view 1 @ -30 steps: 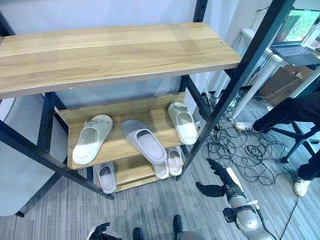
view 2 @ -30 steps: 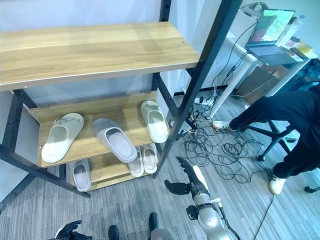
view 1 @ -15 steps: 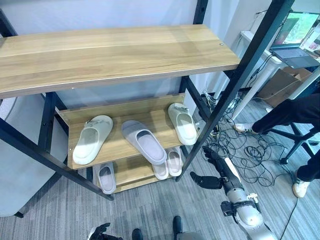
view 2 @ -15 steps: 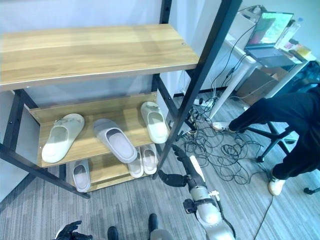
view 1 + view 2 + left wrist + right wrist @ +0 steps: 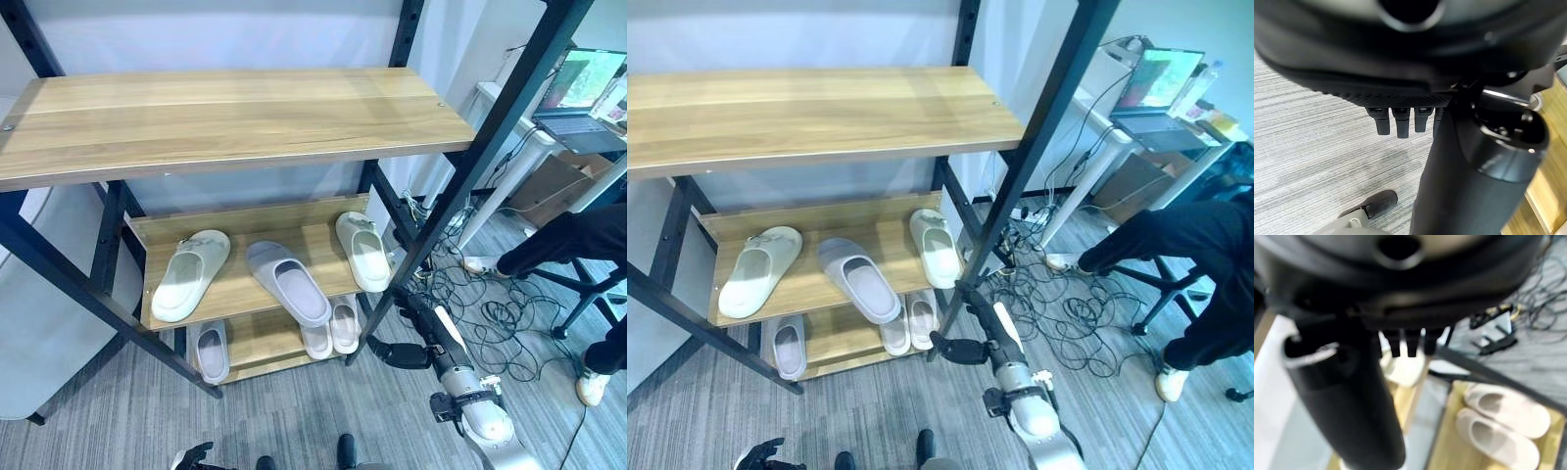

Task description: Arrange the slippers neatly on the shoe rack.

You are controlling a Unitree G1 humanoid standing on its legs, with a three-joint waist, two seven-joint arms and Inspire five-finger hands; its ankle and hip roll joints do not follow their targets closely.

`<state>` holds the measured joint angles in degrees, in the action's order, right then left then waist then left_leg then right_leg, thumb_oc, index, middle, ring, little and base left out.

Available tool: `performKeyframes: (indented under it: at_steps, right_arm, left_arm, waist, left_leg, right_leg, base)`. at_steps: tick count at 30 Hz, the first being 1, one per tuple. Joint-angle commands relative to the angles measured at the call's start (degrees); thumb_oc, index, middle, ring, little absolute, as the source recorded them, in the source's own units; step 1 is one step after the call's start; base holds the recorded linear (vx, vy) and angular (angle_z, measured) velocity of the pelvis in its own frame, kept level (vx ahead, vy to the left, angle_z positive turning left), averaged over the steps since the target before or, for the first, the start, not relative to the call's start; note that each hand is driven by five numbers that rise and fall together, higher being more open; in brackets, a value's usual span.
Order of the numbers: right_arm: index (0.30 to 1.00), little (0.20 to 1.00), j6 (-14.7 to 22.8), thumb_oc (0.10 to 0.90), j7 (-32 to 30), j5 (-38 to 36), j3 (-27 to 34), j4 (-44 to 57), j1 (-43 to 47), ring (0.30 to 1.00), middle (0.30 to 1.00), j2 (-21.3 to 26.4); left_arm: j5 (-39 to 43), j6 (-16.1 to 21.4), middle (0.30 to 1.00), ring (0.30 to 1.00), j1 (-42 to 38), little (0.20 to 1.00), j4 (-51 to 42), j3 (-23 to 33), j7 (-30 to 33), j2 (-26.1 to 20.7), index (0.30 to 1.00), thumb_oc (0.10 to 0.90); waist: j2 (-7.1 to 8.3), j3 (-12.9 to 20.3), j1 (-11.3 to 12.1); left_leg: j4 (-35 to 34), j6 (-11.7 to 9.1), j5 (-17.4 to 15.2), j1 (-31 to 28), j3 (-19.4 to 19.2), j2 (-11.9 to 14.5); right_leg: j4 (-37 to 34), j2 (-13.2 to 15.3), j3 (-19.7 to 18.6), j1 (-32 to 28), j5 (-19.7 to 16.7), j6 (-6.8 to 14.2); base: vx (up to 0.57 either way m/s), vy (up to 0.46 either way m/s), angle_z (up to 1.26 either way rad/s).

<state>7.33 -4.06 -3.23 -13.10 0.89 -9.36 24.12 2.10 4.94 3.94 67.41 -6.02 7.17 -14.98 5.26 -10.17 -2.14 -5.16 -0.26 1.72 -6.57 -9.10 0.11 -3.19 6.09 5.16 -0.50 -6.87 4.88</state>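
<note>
On the middle shelf (image 5: pixel 235 227) of the wooden shoe rack lie three slippers: a cream one (image 5: pixel 189 274) at the left, a grey one (image 5: pixel 287 282) turned askew in the middle, and a cream one (image 5: pixel 361 251) at the right. The bottom shelf holds a grey slipper (image 5: pixel 211 350) and a pale pair (image 5: pixel 330 328). My right hand (image 5: pixel 423 323) is open, fingers straight, just outside the rack's front right post (image 5: pixel 436 220) and below the right cream slipper, touching nothing. My left hand (image 5: pixel 191 457) hangs low over the floor with relaxed fingers (image 5: pixel 1398 122).
The wide top shelf (image 5: pixel 225 113) overhangs the slippers. Tangled cables (image 5: pixel 490 313) cover the carpet right of the rack. A person's dark-clad legs (image 5: pixel 578 240) and white shoe (image 5: pixel 591 387) are at the right, beside a white table with a laptop (image 5: pixel 578 108).
My right hand has risen and moved forward-left, from low over the floor up to the rack's front right post. The camera has tilted slightly. The slippers have not moved.
</note>
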Motion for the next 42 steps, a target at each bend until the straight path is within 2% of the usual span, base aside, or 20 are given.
performKeyframes:
  at_steps: [1, 17, 42]
  right_arm:
    - [0.900, 0.900, 7.5, 0.800, -0.1, -2.5, 0.3, 11.0, 8.0, 0.900, 0.900, 1.0]
    - [0.900, 0.900, 7.8, 0.800, -0.6, -1.1, -5.3, 12.7, 17.2, 0.900, 0.900, 0.8]
    - [0.900, 0.900, 6.2, 0.800, -6.1, 3.7, -7.7, 2.5, 27.6, 0.900, 0.900, 0.9]
  left_arm:
    - [-1.3, 1.4, 0.900, 0.900, -0.2, 0.900, 2.0, -1.8, 0.0, 1.6, 0.900, 0.800]
    - [-0.4, 1.4, 0.900, 0.900, -0.3, 0.900, 2.2, -2.8, 0.6, 1.8, 0.900, 0.800]
    - [3.2, 1.6, 0.900, 0.900, -0.1, 0.900, 1.7, -3.1, 1.3, 1.1, 0.900, 0.800]
  waist:
    - [-0.26, 0.6, 1.8]
    - [0.08, 0.5, 3.9]
    - [0.25, -1.3, 8.4]
  left_leg:
    - [0.2, -0.4, -3.5, 1.7, 2.5, -0.3]
    - [0.2, -1.1, -2.7, 3.0, 4.1, 0.1]
    - [0.2, -1.8, -1.5, 5.4, 6.5, 0.5]
  right_leg:
    - [3.4, 2.6, -0.4, 3.0, 2.0, 5.3]
    - [3.3, 3.2, 2.3, 2.6, 2.5, 4.8]
    - [2.6, 3.3, 5.1, 2.9, 3.2, 4.2]
  base:
    - [-0.01, 0.007, 0.10]
    - [-0.01, 0.000, 0.11]
    - [0.01, -0.004, 0.05]
